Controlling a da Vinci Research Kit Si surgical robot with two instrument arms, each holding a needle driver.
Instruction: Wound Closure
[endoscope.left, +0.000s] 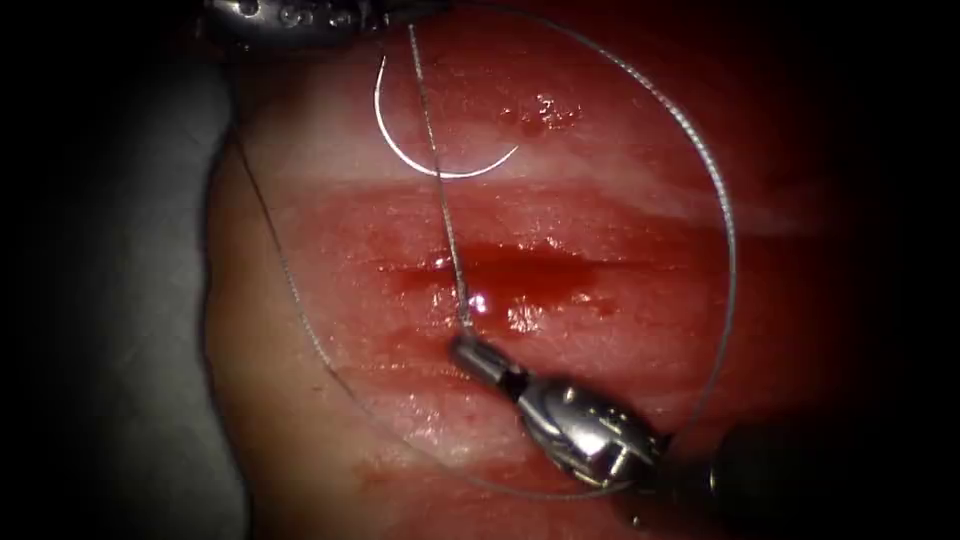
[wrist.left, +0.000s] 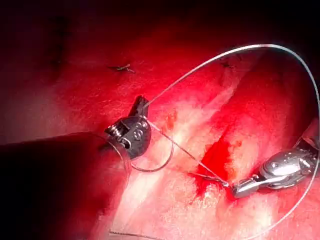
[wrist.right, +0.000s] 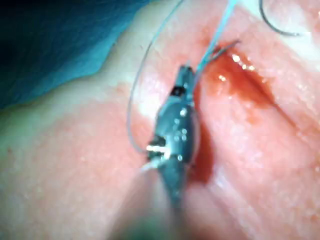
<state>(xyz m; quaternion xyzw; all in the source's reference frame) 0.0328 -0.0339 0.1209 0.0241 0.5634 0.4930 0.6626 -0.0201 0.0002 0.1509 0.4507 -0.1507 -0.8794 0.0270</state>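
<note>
Gripping thread (endoscope.left: 447, 220), right pincer (endoscope.left: 468, 345)

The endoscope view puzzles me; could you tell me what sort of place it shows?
Probably a surgical suturing practice bench: pork tissue with a red, wet cut, a curved needle lying free on it, and the right pincer shut on the thread.
</note>
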